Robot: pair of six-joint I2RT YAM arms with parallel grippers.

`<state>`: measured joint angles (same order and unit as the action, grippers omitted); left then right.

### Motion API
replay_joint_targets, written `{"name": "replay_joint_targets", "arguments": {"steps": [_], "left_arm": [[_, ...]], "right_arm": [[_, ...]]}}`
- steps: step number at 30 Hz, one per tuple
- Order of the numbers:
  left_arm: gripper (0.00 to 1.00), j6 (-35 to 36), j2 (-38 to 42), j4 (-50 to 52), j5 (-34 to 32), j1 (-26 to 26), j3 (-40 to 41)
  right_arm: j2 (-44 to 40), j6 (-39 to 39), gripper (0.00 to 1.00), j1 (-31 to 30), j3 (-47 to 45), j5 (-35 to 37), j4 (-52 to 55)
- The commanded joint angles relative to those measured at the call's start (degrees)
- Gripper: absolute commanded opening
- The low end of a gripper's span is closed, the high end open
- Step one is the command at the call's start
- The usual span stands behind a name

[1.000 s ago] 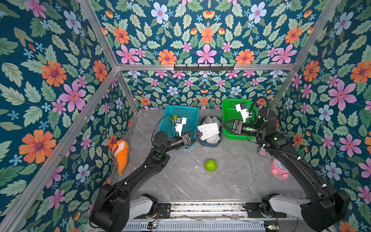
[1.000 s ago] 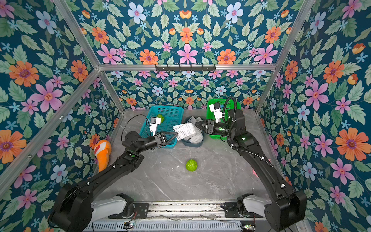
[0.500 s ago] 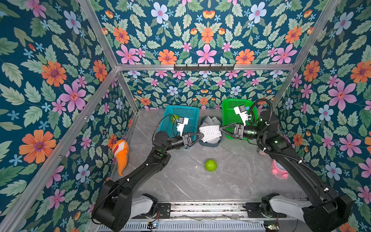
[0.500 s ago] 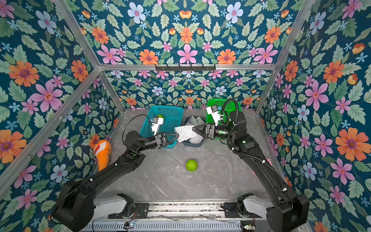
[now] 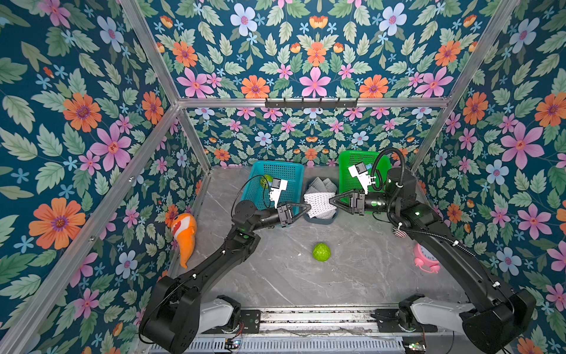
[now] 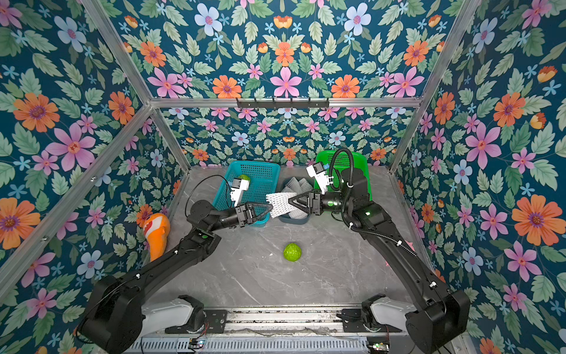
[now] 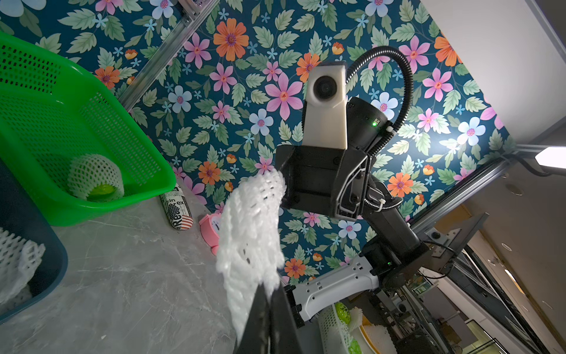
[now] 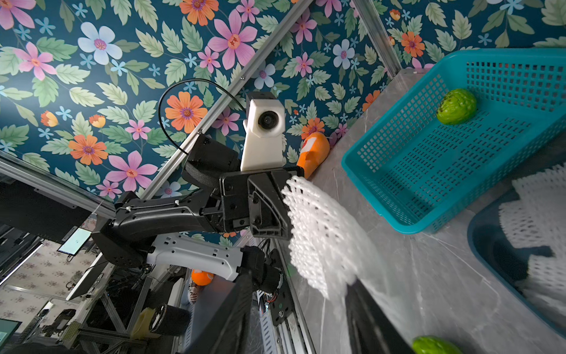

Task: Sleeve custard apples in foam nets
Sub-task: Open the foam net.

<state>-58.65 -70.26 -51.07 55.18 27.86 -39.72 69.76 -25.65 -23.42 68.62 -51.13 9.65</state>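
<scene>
left hand (image 5: 303, 208) is pressed tight on one end of a white foam net (image 5: 318, 203). its own wrist view shows it plainly: fingers (image 7: 260, 318) together, mesh coming straight out from between them. the net is off the surface (image 5: 275, 275), held out sideways above the front of the dark bin (image 5: 320, 220) that sits between the two baskets

right hand (image 5: 331, 200) faces it from the other side, jaws spread partway. in its wrist view the fingers (image 8: 232, 312) stand well apart with the net's free end between them, not clamped on it. can't tell if a finger is inside the sleeve or only brushing it, the mesh is blurred there

fruit:
- loose custard apple (image 5: 321, 252) bare on the surface, in front of both hands and well apart from them
- second custard apple (image 8: 456, 106) bare in the teal basket (image 5: 284, 171)
- sleeved custard apple (image 7: 96, 177) in the green basket (image 5: 349, 159), net around it and green showing at the open end

spare nets (image 5: 321, 185) are piled in the dark bin
</scene>
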Motion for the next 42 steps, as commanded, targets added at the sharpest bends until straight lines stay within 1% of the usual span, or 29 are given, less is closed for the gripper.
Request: {"name": "replay_joint_targets", "arguments": {"steps": [1,6,9,11,14,17,20,23,26,30,35,37,40,42], "left_arm": [[0.0,-1.5,0.2,-4.0,0.9,0.0,0.2],[0.0,-4.7,-0.4,-8.8,1.6,0.0,0.8],[0.0,-5.7,-0.8,-10.0,2.1,0.0,0.9],[0.0,-6.3,-1.1,-10.7,2.5,0.0,1.0],[0.0,-7.3,-1.2,-12.2,2.8,0.0,1.2],[0.0,-8.5,-1.6,-13.9,3.2,0.1,1.4],[0.0,-11.1,-2.5,-17.5,3.9,0.1,1.6],[0.0,-13.6,-3.4,-21.5,4.6,0.1,1.9],[0.0,-13.8,-3.7,-21.6,5.0,0.1,2.0],[0.0,-15.2,-3.9,-23.8,5.7,0.1,2.3],[0.0,-16.0,-4.4,-25.0,5.7,0.1,2.7],[0.0,-16.0,-4.4,-25.1,5.5,0.0,2.7],[0.0,-15.6,-4.6,-24.7,5.0,0.0,2.7],[0.0,-14.8,-4.6,-23.6,4.7,0.0,2.7]], "right_arm": [[-0.1,2.7,0.52,0.0,0.2,1.4,1.5],[-0.2,4.1,0.52,-0.3,0.2,1.5,1.6],[-0.7,5.0,0.53,-0.4,-0.1,3.1,1.6],[-0.8,5.2,0.51,-0.6,-0.3,2.5,0.9],[-0.2,6.5,0.47,-1.4,0.6,4.0,2.6],[0.2,6.3,0.45,-1.7,0.4,4.3,1.6],[0.0,6.6,0.46,-1.7,0.0,4.1,0.5],[0.0,7.4,0.52,-1.7,-0.1,5.2,0.5],[0.0,6.6,0.51,-1.5,0.0,1.7,-1.4],[-0.1,8.0,0.51,-1.0,0.3,2.6,-0.4],[0.9,6.6,0.4,-0.3,0.4,-4.4,-2.3],[1.0,6.4,0.37,-0.3,0.4,-5.3,-2.2],[0.9,6.5,0.27,-0.3,-0.1,-6.4,-1.9],[1.0,6.5,0.25,-0.2,0.1,-6.9,-1.0]]}}
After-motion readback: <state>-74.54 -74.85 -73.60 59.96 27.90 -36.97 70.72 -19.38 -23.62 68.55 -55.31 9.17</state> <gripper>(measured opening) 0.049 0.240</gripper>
